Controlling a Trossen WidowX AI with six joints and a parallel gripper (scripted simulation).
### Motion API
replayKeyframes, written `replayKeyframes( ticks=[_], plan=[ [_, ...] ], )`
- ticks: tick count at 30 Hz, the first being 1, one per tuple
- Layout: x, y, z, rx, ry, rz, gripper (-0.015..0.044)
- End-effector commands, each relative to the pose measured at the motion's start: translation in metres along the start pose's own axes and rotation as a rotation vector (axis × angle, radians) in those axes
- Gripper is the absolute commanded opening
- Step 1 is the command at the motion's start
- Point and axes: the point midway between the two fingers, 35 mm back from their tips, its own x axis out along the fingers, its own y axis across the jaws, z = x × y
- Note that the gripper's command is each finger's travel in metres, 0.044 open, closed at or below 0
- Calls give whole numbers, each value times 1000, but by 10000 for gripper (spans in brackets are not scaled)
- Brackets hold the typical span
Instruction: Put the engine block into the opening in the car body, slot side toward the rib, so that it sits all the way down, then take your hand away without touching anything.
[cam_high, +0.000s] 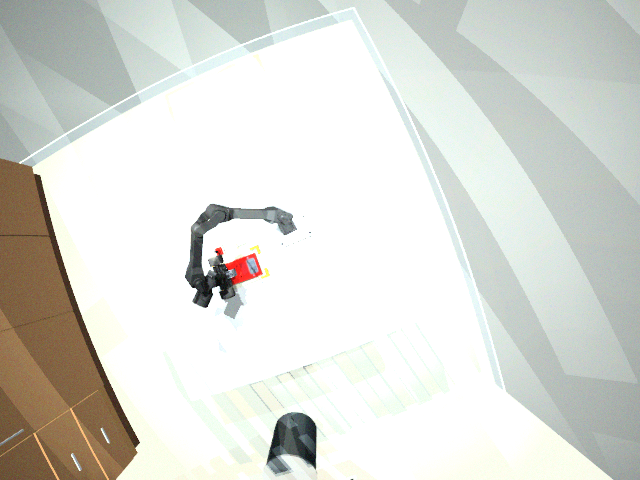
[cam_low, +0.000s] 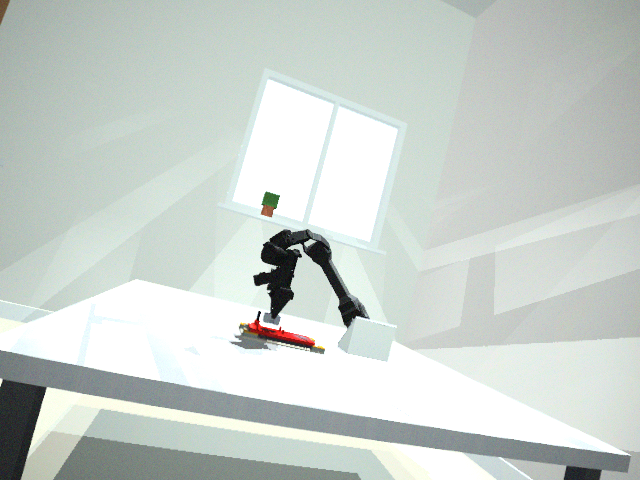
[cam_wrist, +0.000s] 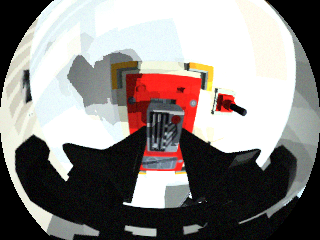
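Observation:
The engine block (cam_wrist: 161, 132) (cam_low: 271, 318) is a grey, slotted block with a red round spot on top. My gripper (cam_wrist: 163, 130) (cam_low: 274, 315) is shut on it, one black finger on each side. The red car body (cam_wrist: 137, 92) (cam_high: 242, 271) (cam_low: 292, 337) lies flat on the table, with a grey window panel at one end. The block is above the car body in the wrist view and hides most of what is under it. In the exterior view it looks slightly raised over the body. The opening and rib cannot be made out.
Yellow corner pieces (cam_wrist: 119, 77) (cam_high: 266, 272) stand at the car body's corners. A small red part with a black stick (cam_wrist: 226, 103) (cam_high: 219, 251) stands close beside the body. The arm's base end is by a white block (cam_low: 369, 338) on the table (cam_low: 310, 397).

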Motion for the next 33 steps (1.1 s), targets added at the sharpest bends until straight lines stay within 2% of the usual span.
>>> replayKeyframes(
  ticks=[1,33],
  plan=[
    [0,1,-1,-49,2,5,158],
    [8,1,-1,-27,2,4,158]
  ],
)
